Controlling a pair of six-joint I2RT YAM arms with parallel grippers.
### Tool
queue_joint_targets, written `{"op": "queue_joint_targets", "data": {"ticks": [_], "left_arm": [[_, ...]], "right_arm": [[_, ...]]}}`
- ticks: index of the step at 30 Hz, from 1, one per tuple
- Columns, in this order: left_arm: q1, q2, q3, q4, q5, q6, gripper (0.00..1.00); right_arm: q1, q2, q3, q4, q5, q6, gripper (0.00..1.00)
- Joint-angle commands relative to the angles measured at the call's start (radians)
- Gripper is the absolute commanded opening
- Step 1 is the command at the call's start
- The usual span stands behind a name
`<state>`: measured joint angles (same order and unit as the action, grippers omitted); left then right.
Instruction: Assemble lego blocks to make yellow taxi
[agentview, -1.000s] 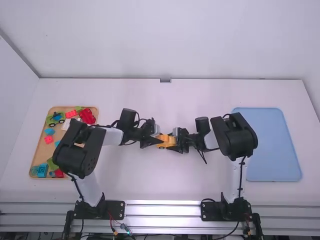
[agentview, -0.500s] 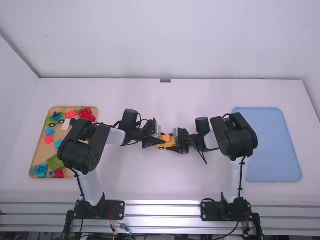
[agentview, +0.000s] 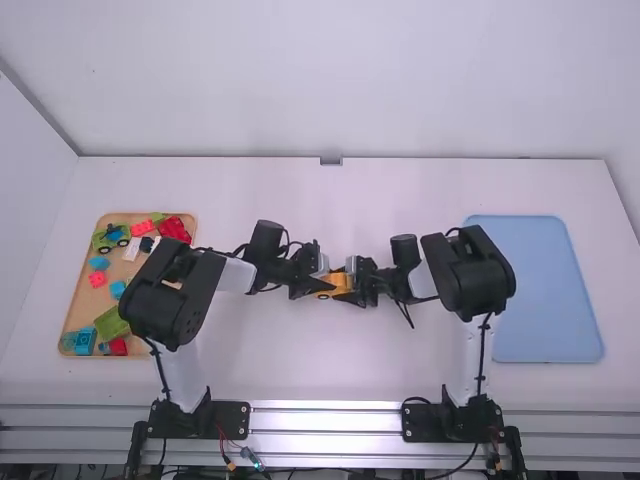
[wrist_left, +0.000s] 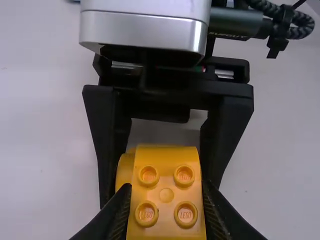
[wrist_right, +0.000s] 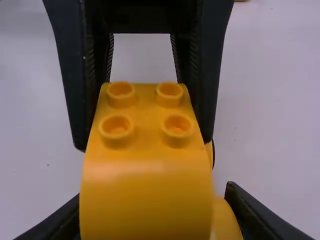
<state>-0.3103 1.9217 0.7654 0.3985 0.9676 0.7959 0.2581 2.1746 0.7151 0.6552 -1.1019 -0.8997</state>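
The left tool (wrist_left: 165, 187) and right tool (wrist_right: 153, 194) pinch tight on opposite ends of the bumpy yellow plastic car (agentview: 341, 283), midway between side edges of the white surface (agentview: 330, 350), likely so pushed blocks can't wobble.

Raised lettering: a short word, on studs (wrist_left: 185, 215) of the yellow block (wrist_left: 166, 193), between the left and right edges of the table (agentview: 330, 370). Pale capitals: one line, on the dark cylindrical connector (wrist_left: 239, 22) at the right arm's wrist; partly unclear.
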Motion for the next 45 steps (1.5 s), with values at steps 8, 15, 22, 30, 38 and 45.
{"op": "queue_joint_targets", "data": {"ticks": [8,15,22,30,38,45], "left_arm": [[-0.005,0.006,-0.008,-0.008,-0.042,0.012,0.02],[-0.005,0.025,-0.007,-0.029,-0.040,0.064,0.02],[-0.005,0.058,-0.007,-0.016,-0.020,0.057,0.02],[-0.004,0.067,-0.007,-0.049,-0.115,0.058,0.02],[-0.004,0.067,-0.007,-0.053,-0.124,0.031,0.02],[-0.004,0.066,-0.007,-0.050,-0.120,0.031,0.02]], "right_arm": [[0.003,0.012,-0.009,-0.008,0.003,0.004,0.56],[0.005,0.012,-0.009,-0.008,0.003,0.004,0.56],[0.005,0.012,-0.009,-0.008,0.003,0.005,0.56],[0.003,0.012,-0.009,-0.008,0.002,0.005,0.56],[0.003,0.012,-0.009,-0.008,0.003,0.005,0.56],[0.003,0.012,-0.009,-0.008,0.003,0.005,0.55]]}}
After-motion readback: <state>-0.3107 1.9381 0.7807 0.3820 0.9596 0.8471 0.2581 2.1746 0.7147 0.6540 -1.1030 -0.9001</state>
